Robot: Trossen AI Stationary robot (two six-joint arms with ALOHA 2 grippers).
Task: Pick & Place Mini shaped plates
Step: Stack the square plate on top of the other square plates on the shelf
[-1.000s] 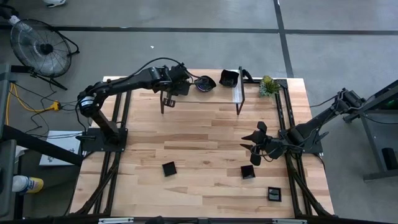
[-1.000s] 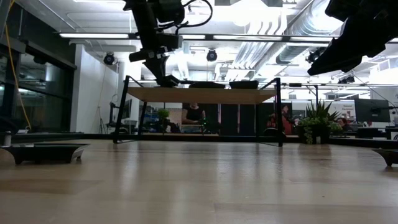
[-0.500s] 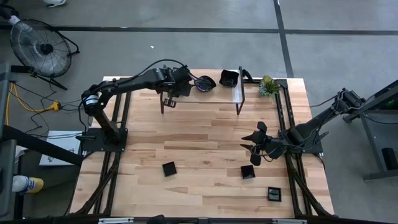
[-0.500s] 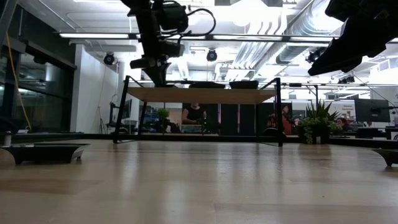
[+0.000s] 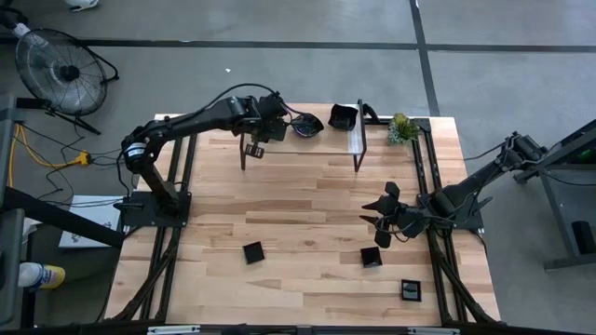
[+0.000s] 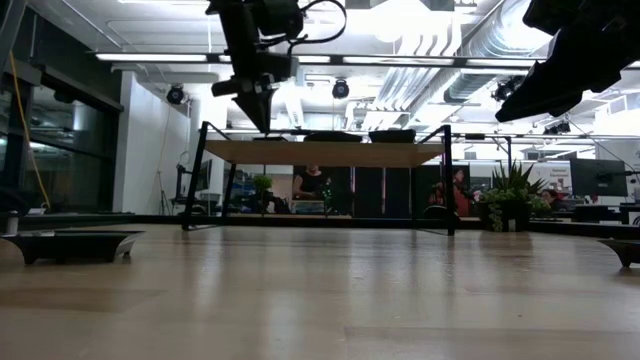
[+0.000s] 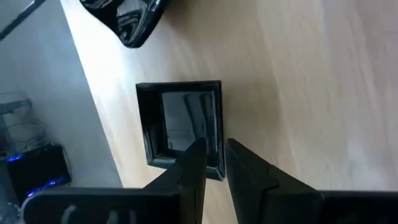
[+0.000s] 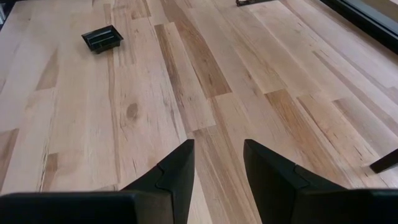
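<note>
Now the left gripper (image 7: 211, 163), jaws slightly apart and empty, hovers over the glossy black square plate (image 7: 180, 121) on the raised wooden shelf (image 6: 325, 152); next, pull clear for another plate.

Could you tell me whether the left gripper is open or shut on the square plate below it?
Open. The left gripper hangs above the square plate, a gap between its fingers, gripping nothing.

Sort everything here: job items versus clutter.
Job: small glossy black square plates on the tabletop; black wavy-edged plate and black square plate on the raised wooden shelf; left gripper over it; right gripper idle.
Lying about: green plant; black floor fan.
</note>
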